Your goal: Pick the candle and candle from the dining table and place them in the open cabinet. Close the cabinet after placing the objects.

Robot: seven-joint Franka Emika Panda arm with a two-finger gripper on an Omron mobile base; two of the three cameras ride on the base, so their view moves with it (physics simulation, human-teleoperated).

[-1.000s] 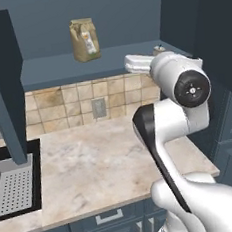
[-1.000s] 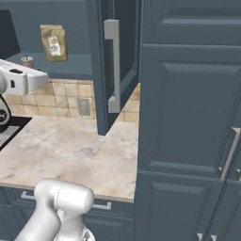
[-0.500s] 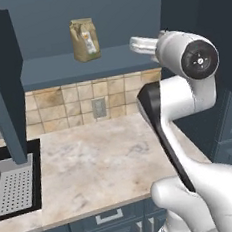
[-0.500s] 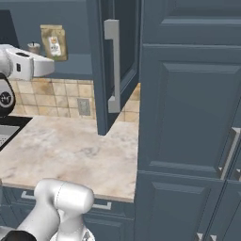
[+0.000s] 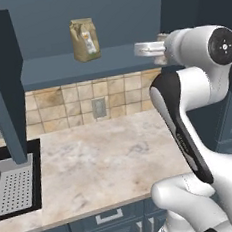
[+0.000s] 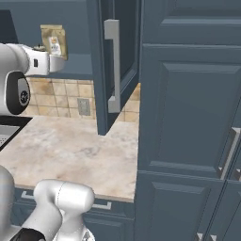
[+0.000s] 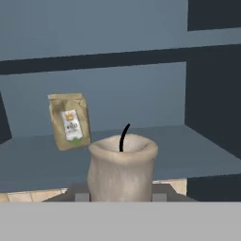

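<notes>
left base view: one brown paper bag [image 5: 85, 39] stands upright on the blue shelf of the open cabinet [image 5: 98, 64], at about 11 o'clock from the frame's centre. the arm's white wrist reaches toward the shelf's right end at 2 o'clock; the gripper [image 5: 155, 54] sits there, largely hidden by the wrist, so the jaws cannot be read here. one beige marble-look counter [image 5: 102, 164] lies below, with one black sink [image 5: 14, 185] at 8 o'clock.

right base view: one cabinet door [image 6: 113, 66] stands swung open, with one long vertical silver bar handle [image 6: 112, 66]. the same single bag [image 6: 52, 40] shows at 10 o'clock, the wrist just below and left of it.

hand view: one stubby grey-beige candle [image 7: 122, 167] with one black wick sits at 6 o'clock, between the two fingertips [image 7: 81, 195]; the jaws are closed against its sides, gripping it. the candle is raised in front of the shelf edge. the bag [image 7: 70, 120] stands on the shelf at 10 o'clock from the candle, well apart.
</notes>
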